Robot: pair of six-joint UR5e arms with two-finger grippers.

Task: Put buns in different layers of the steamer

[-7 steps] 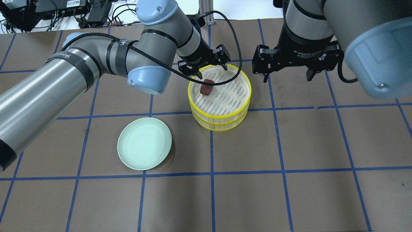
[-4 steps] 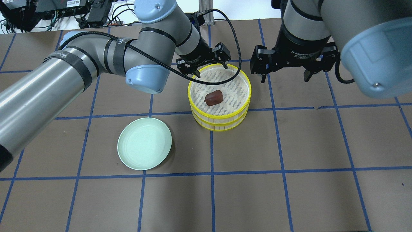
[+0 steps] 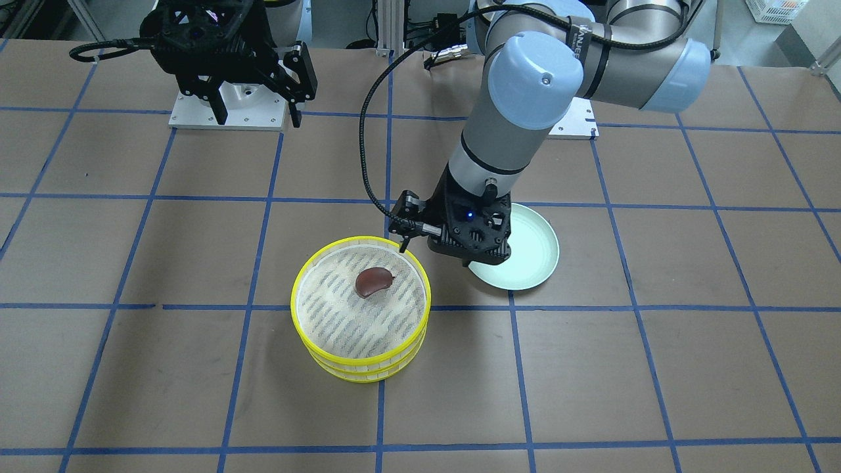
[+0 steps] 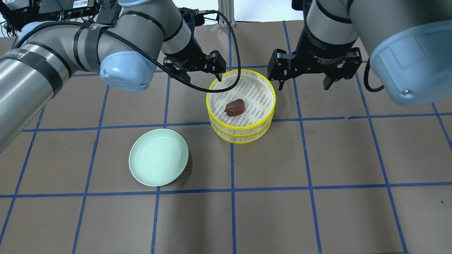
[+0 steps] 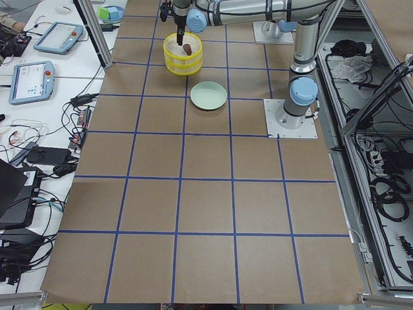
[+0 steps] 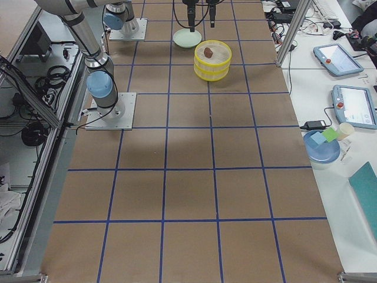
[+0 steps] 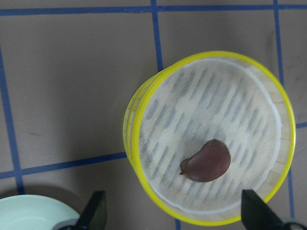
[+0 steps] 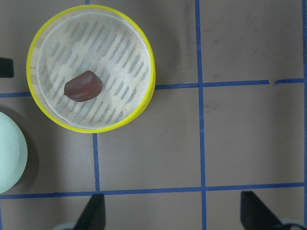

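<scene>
The steamer (image 4: 241,128) is a stack of yellow-rimmed trays with mesh floors, also in the front view (image 3: 294,305). The dark reddish-brown bun (image 4: 235,107) lies on the top tray's mesh, near the middle; it also shows in the front view (image 3: 374,281) and both wrist views (image 7: 207,161) (image 8: 83,86). The pale cream bun shows in no view. My left gripper (image 4: 199,74) is open and empty, just beyond the steamer's far-left rim (image 3: 437,256). My right gripper (image 4: 303,84) is open and empty, above the table at the steamer's far right.
A pale green plate (image 4: 158,157) lies empty on the table to the near left of the steamer, partly under my left wrist in the front view (image 3: 529,253). Brown paper with blue grid tape covers the table. Tablets and cables lie along the operators' side.
The brown bun dropped from under my open left gripper onto the top tray and came to rest. My left gripper then moved left off the steamer. My right gripper drifted slightly left.
</scene>
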